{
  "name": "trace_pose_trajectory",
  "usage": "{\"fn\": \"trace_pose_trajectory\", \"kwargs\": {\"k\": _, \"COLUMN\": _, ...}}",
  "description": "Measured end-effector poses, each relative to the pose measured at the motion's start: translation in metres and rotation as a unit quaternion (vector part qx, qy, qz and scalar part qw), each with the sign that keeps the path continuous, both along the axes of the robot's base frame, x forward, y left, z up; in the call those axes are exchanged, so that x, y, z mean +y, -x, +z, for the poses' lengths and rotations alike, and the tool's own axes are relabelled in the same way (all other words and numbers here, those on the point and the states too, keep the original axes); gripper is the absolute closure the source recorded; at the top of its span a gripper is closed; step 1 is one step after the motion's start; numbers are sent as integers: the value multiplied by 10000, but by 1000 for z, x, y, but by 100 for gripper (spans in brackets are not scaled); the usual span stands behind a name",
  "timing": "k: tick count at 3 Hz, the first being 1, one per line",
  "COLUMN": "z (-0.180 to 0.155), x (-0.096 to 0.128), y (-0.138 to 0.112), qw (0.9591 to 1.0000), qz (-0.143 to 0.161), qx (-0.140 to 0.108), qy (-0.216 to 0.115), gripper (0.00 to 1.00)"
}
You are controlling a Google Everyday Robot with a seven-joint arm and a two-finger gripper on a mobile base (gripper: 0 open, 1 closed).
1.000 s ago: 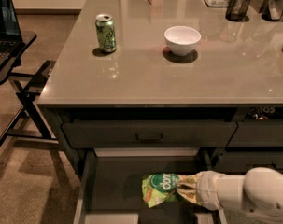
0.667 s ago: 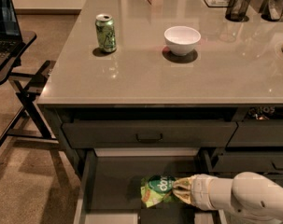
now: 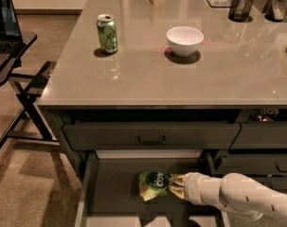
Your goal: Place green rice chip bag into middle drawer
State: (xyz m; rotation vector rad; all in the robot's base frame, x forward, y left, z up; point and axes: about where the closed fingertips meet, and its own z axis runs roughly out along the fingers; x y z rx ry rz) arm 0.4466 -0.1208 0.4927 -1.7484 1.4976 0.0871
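Far off to the upper left of the tool, a laptop [image 3: 3, 20] sits on a dark folding stand [image 3: 24, 84], well clear of the work. Up and to the left of the tool, a green soda can [image 3: 107, 33] stands upright on the bench [image 3: 133, 79]. A white bowl [image 3: 184, 40] stands almost straight above the tool, farther back on the same top. Neither has any part in this step.

Directly above the tool, the closed top drawer front [image 3: 151, 136] overhangs the open middle drawer [image 3: 110, 193], leaving a wide opening to work in.

Just left of the tool, touching it, is the green rice chip bag [image 3: 154, 184]. It is inside the middle drawer, low over the dark floor or already resting on it; I cannot tell which. The tool [image 3: 176, 186] is narrow, pinching the bag's right end, with the white arm [image 3: 242, 197] reaching in from the right.

The placing step looks nearly done. The next move calls for letting go, then drawing back to the right and outward without dragging the crinkly bag along. The top drawer front above and the drawer's right wall beside the arm leave ample room. Up and to the right of the tool, a black mesh cup [image 3: 241, 6] stands on the bench, out of the way.
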Motion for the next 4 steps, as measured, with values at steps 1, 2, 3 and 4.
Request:
{"fn": "trace_pose_trajectory", "kwargs": {"k": 1, "z": -27, "x": -7, "y": -21, "qw": 9999, "qz": -134, "qx": -33, "qy": -54, "gripper": 100}}
{"fn": "trace_pose_trajectory", "kwargs": {"k": 2, "z": -56, "x": -16, "y": -27, "qw": 9995, "qz": -237, "qx": 179, "qy": -107, "gripper": 100}}
{"fn": "trace_pose_trajectory", "kwargs": {"k": 3, "z": -82, "x": -22, "y": -25, "qw": 9983, "qz": -373, "qx": 442, "qy": -90, "gripper": 100}}
{"fn": "trace_pose_trajectory", "kwargs": {"k": 4, "z": -82, "x": -22, "y": -25, "qw": 9982, "qz": -379, "qx": 463, "qy": -86, "gripper": 83}}
